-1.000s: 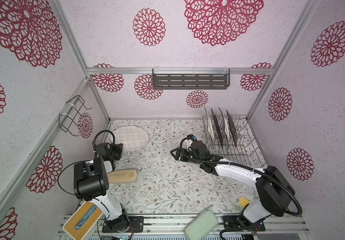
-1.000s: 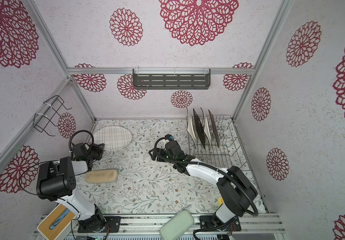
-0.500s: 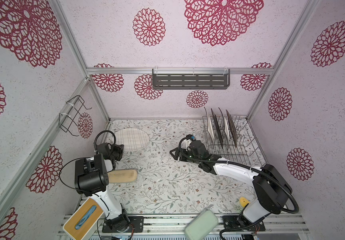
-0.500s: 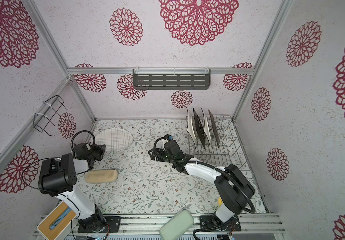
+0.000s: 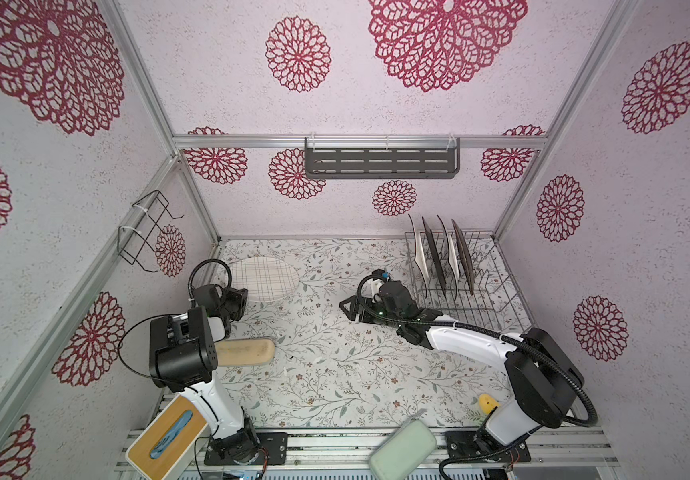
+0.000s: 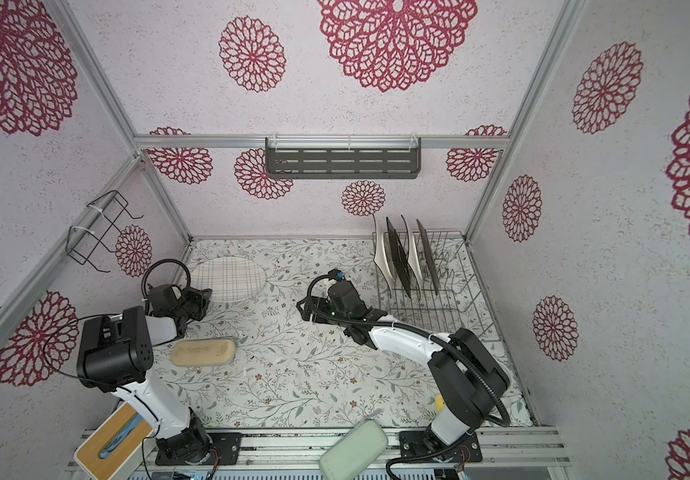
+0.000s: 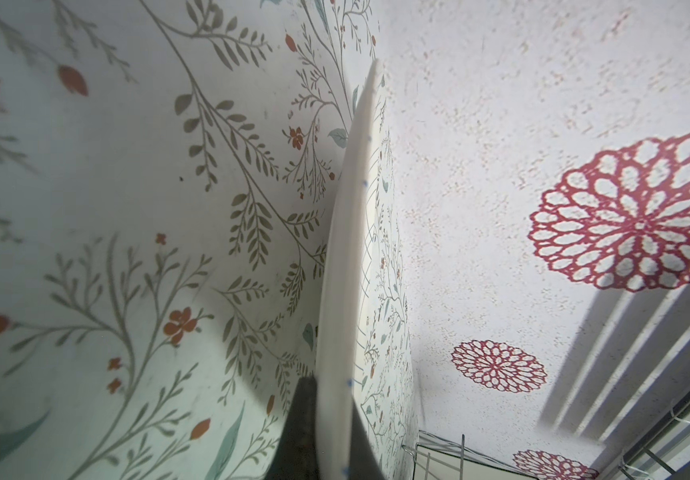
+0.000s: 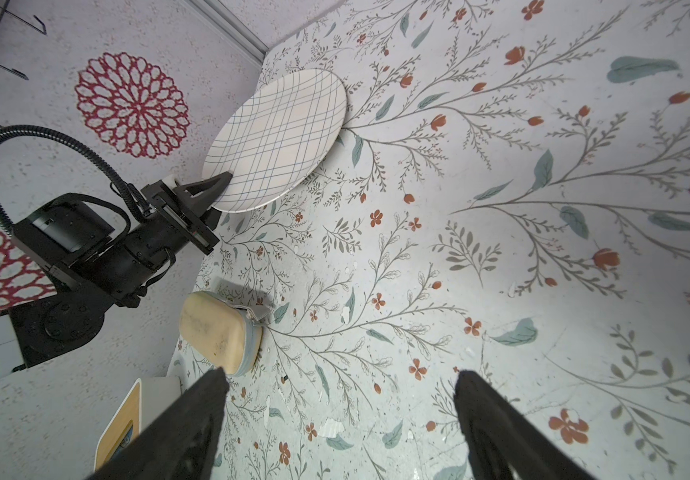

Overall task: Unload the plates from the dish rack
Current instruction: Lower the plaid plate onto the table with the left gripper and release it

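- The left tool (image 5: 240,296) is clamped tight on the near rim of the round cream grid plate (image 5: 266,278), one finger over the rim and one under it
- In the left wrist view the dark fingers (image 7: 306,415) pinch the pale edge of the grid plate (image 7: 341,270), which is seen edge-on
- The grid plate is at the back left of the floral tabletop (image 5: 335,374), close to the corner of the walls and well apart from the rack
- In the right wrist view the grid plate (image 8: 281,137) has a shadow under its gripped side, so that edge may be slightly raised, though this is hard to be sure of
- The right tool (image 5: 347,307) hangs over the middle of the tabletop with its jaws spread wide and nothing between them; only bare cloth shows between its tips in the right wrist view (image 8: 339,382)
- The dish rack (image 5: 480,299) stands at the back right, just beside the right arm's wrist
- Four plates (image 5: 435,257) stand upright on edge in the rack's rear rows, side by side, pale and dark ones alternating
- A beige oblong case (image 5: 245,352) lies on the tabletop by the left arm, apart from the grid plate
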Robot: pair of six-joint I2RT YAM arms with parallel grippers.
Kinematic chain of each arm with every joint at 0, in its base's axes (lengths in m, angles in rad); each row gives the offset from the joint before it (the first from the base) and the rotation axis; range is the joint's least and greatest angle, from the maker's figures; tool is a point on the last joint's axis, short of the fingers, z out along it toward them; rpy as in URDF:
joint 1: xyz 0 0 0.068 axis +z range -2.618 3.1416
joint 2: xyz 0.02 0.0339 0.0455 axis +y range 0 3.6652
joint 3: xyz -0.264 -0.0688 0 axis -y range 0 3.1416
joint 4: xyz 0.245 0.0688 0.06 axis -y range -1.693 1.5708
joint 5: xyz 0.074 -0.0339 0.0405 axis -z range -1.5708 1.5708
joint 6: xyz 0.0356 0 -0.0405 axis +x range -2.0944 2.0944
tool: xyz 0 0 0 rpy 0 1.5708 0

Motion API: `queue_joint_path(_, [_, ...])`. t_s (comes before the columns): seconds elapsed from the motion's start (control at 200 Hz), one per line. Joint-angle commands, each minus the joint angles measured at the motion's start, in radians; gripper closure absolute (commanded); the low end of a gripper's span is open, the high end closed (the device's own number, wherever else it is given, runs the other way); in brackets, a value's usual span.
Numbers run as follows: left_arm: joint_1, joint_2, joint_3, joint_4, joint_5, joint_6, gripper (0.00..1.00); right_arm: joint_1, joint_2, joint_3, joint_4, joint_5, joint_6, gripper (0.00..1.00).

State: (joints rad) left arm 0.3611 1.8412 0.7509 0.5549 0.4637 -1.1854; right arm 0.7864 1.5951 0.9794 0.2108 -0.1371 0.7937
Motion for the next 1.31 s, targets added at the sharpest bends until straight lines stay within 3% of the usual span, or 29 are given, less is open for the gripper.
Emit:
queue_joint_path(0.0, [0.006, 0.012, 0.030, 0.038, 0.021, 0.018, 0.91, 0.003, -0.030, 0.018, -0.002, -0.001, -0.028, 0.11])
queue_joint_path(0.185, [0.006, 0.009, 0.033, 0.010, 0.018, 0.033, 0.87, 0.003, -0.046, 0.009, -0.001, 0.009, -0.034, 0.10])
queue_joint_path(0.646, [0.006, -0.007, 0.048, -0.093, -0.026, 0.086, 0.38, -0.004, -0.053, -0.003, -0.015, 0.024, -0.052, 0.09])
queue_joint_path(0.906, [0.006, -0.051, 0.052, -0.199, -0.111, 0.128, 0.12, -0.013, -0.065, -0.020, -0.025, 0.047, -0.068, 0.08])
queue_joint_path(1.206, [0.004, -0.122, 0.067, -0.366, -0.201, 0.205, 0.00, -0.046, -0.124, -0.076, -0.040, 0.083, -0.093, 0.05])
queue_joint_path(1.301, [0.004, -0.154, 0.056, -0.398, -0.234, 0.218, 0.03, -0.068, -0.158, -0.089, -0.066, 0.087, -0.104, 0.05])
